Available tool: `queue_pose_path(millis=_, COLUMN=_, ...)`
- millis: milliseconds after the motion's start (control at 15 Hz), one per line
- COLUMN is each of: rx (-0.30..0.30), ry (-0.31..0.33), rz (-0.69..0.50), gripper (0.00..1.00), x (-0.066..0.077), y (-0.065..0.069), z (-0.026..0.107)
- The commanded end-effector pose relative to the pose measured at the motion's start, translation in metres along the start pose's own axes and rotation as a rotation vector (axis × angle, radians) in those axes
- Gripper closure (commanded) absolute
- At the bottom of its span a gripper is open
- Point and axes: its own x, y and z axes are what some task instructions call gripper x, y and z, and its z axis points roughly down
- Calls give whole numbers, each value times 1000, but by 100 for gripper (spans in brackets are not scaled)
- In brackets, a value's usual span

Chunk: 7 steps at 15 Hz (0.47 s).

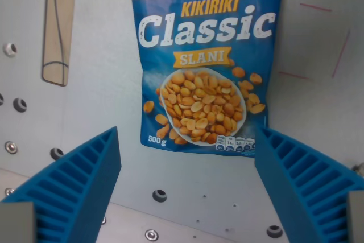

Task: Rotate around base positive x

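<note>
A blue bag of salted peanuts [205,55], printed "Kikiriki Classic Slani", lies flat on the grey table in the wrist view, its bottom edge toward me. My gripper [187,163] hangs above the table just below the bag's bottom edge. Its two blue ribbed fingers show, one at the lower left [74,186] and one at the lower right [307,186], spread wide apart. Nothing is between them. The bag's top edge runs out of the picture.
A flat wooden piece [58,24] lies at the wrist view's upper left. The grey table [102,101] has bolt holes and screws along its left and bottom. Thin red marks [318,8] are drawn on the surface at the upper right.
</note>
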Motion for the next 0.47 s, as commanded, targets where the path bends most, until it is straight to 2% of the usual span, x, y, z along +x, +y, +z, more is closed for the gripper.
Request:
queue_pose_path(millis=67, rx=232, ry=56, rz=-23, gripper=0, x=-2, y=5, z=-2)
queue_pose_path(millis=467, rx=310, ry=75, rz=-24, gripper=0, x=-2, y=5, z=-2)
